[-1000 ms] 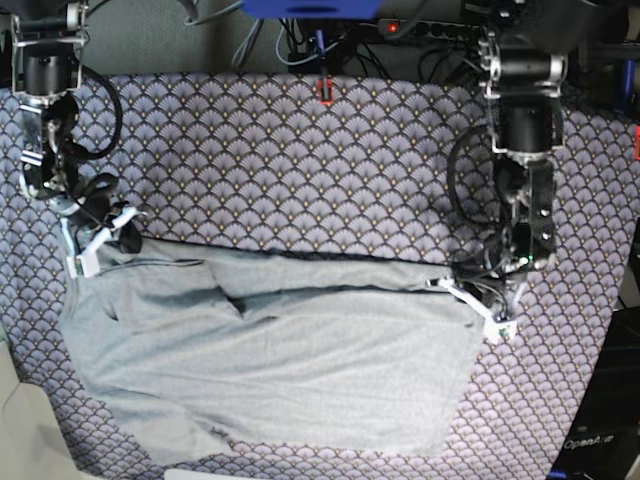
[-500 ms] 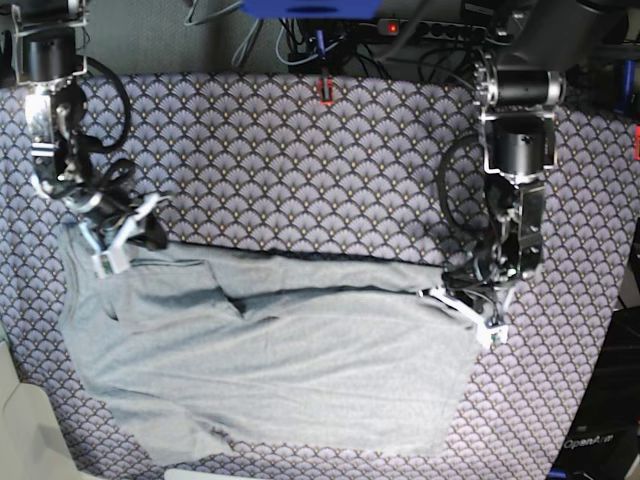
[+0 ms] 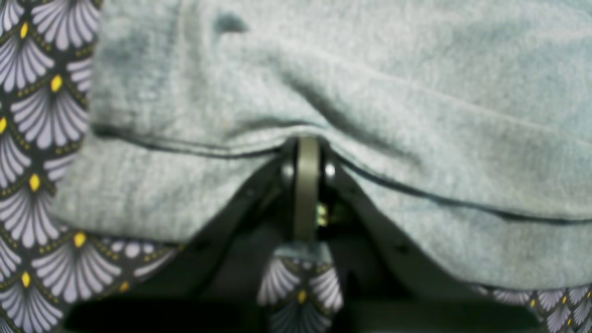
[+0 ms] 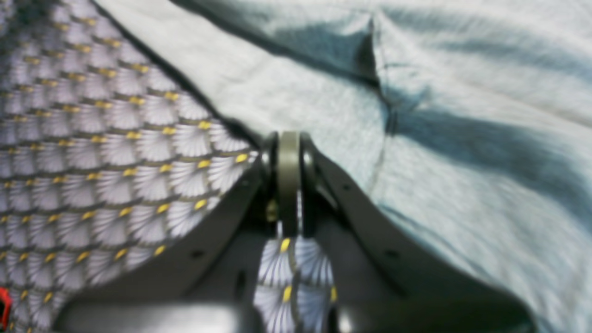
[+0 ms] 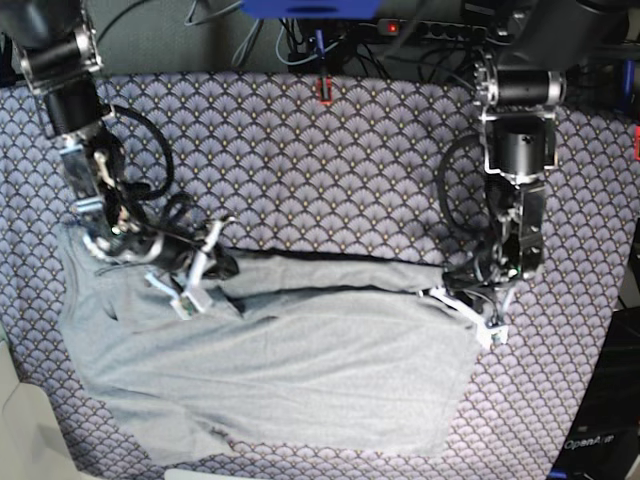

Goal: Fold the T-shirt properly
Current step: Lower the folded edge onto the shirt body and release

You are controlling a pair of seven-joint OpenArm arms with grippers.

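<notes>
Plain light grey T-shirt (image 5: 290, 360), rumpled, dark-edged hem, spread over fan-patterned tablecloth (image 5: 300, 160). Left fingers clamped on T-shirt edge, right fingers shut and empty above T-shirt. No readable print.

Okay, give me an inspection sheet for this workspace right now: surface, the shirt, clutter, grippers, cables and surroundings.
Surface: purple fan-patterned tablecloth covers the table.
Job's things: grey T-shirt lies spread and wrinkled, dark-edged hem along its far side, not yet folded square.
Clutter: small red object at the far edge of the cloth.
Grippers: left gripper shut on the T-shirt at its edge; right gripper shut and empty, moving above the T-shirt near the hem.
Cables: black cables loop from both arms above the cloth.
Surroundings: power strip and wires behind the table; blue object at top.
</notes>
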